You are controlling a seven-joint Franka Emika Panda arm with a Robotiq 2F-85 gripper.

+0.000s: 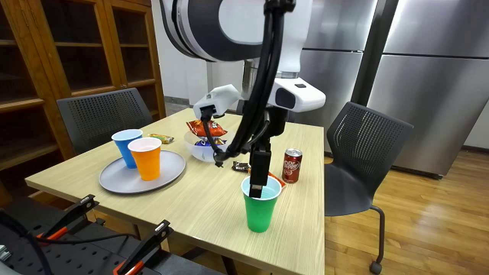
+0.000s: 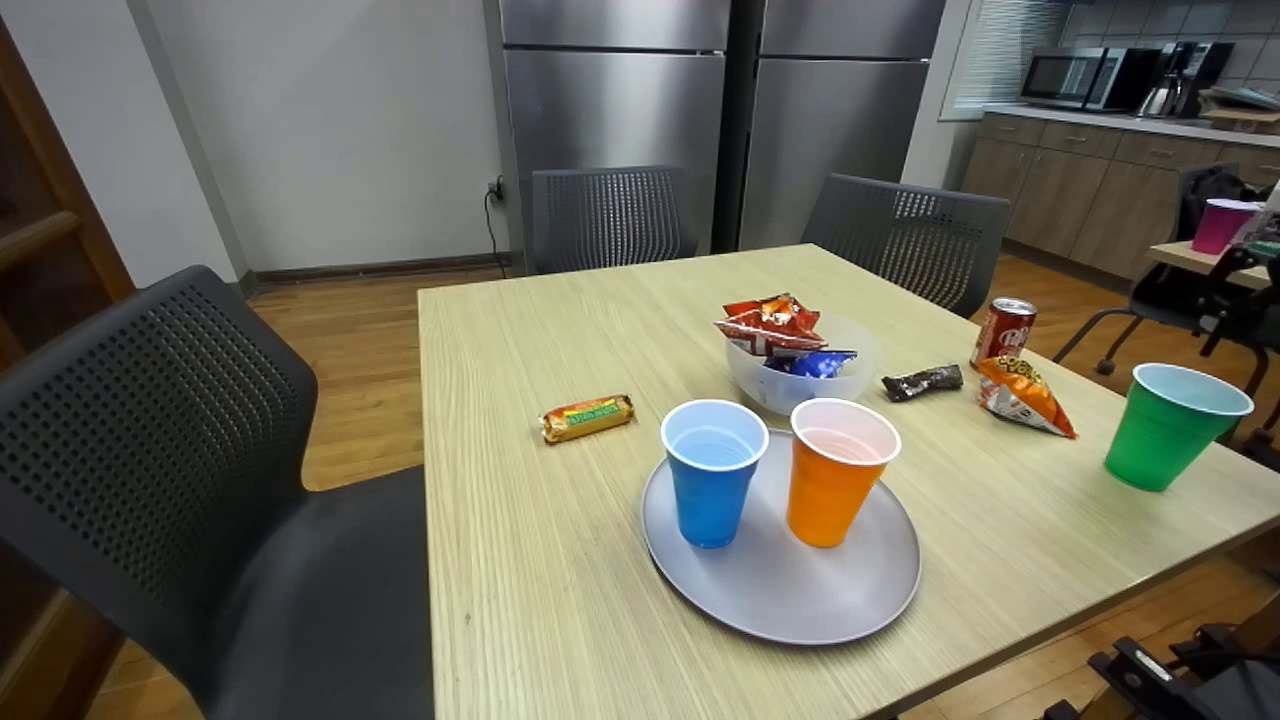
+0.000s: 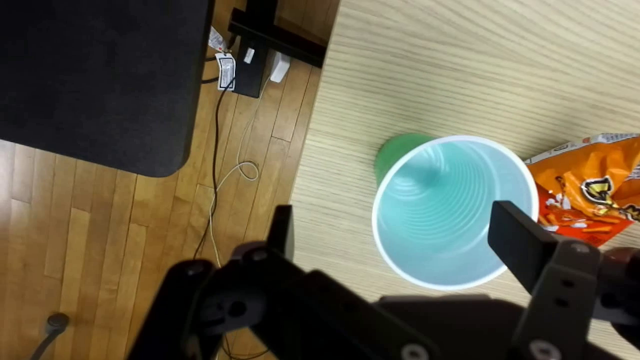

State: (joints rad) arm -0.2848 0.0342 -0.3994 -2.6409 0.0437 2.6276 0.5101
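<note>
Our table (image 1: 206, 194) carries the work, with the round grey plate (image 1: 172, 173) near its left corner as seen in an exterior view, well apart from our reach. Our claw (image 3: 395, 235) stands wide open and holds nothing, at the mouth of the green cup (image 1: 260, 214), which is upright by the table's near edge, toward the right corner. Near that cup, farther in from the edge, lies an orange snack bag (image 3: 575, 175); it could snag if we spread past the cup there. In the wrist view our spread looks off-centre, nearer the table's edge, and the inner fingertip (image 3: 520, 250) overlaps the rim; we cannot tell whether it is above the cup or inside. To grip cleanly, we would ease inward until both sides flank the wall evenly, then close softly, since the thin plastic probably dents and a knock would push it about.
</note>
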